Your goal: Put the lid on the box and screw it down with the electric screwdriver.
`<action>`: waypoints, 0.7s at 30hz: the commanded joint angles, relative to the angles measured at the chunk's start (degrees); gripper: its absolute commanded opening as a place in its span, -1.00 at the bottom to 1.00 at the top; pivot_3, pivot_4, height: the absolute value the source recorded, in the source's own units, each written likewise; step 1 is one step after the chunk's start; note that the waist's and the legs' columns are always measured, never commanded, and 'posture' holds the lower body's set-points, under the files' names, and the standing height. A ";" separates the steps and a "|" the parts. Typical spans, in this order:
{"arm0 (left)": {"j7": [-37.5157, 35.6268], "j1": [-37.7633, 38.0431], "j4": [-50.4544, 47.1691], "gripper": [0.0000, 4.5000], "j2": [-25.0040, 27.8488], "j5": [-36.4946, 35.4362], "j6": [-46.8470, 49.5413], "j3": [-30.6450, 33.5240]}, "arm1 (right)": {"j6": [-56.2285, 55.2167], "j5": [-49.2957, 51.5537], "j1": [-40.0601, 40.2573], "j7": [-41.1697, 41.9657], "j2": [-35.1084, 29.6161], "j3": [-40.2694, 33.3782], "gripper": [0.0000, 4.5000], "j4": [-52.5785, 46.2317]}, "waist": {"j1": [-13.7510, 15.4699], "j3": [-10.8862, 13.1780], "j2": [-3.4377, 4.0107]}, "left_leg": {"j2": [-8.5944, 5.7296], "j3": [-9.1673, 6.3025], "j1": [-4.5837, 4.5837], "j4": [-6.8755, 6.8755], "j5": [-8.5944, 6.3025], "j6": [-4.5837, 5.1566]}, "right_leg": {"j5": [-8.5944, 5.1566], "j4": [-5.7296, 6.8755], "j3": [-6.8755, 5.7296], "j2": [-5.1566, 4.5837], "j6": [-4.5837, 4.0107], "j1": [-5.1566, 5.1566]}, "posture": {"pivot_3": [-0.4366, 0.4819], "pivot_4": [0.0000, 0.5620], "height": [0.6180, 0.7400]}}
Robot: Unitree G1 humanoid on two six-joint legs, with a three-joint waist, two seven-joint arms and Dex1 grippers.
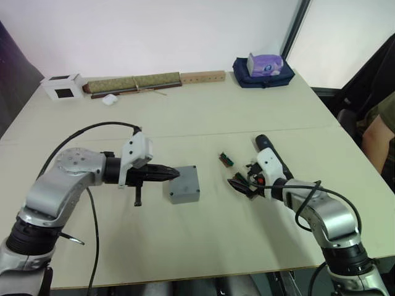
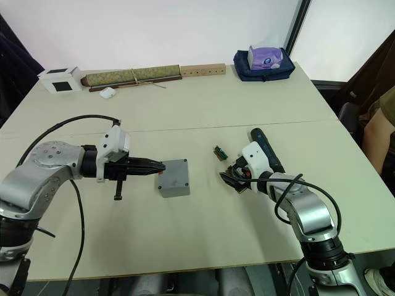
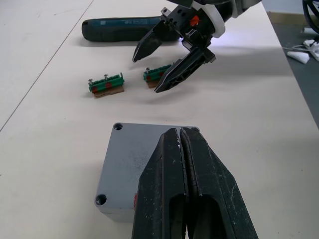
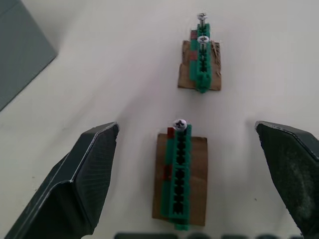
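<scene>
The grey box (image 1: 185, 192) stands mid-table with the lid (image 3: 133, 155) lying flat on top, screw holes showing at its corners. My left gripper (image 1: 174, 174) is shut with nothing in it, its tips over the lid's left edge; whether they touch it I cannot tell. My right gripper (image 4: 187, 130) is open, its fingers straddling a small green screw strip (image 4: 180, 172) on the table. A second green strip (image 1: 226, 159) lies just beyond it. The black electric screwdriver (image 1: 270, 152) lies on the table behind the right gripper, untouched.
Along the far edge sit a white cube with a dark window (image 1: 62, 86), a rolled mat (image 1: 133, 82), a wooden block (image 1: 202, 77) and a blue bag with tissues (image 1: 263, 69). A person's arm (image 1: 379, 132) shows at the right edge.
</scene>
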 commanded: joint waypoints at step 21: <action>1.48 -0.73 -1.15 -1.00 -0.54 -0.76 0.13 0.07 | 0.89 3.57 -1.23 -0.31 0.44 -3.69 -0.97 -2.34 | 0.09 0.00 0.00 | 0.00 0.00 0.00 0.00 0.00 0.00 | 0.00 0.00 0.00 -0.01 0.00 0.00 | -0.05 -0.47 1.00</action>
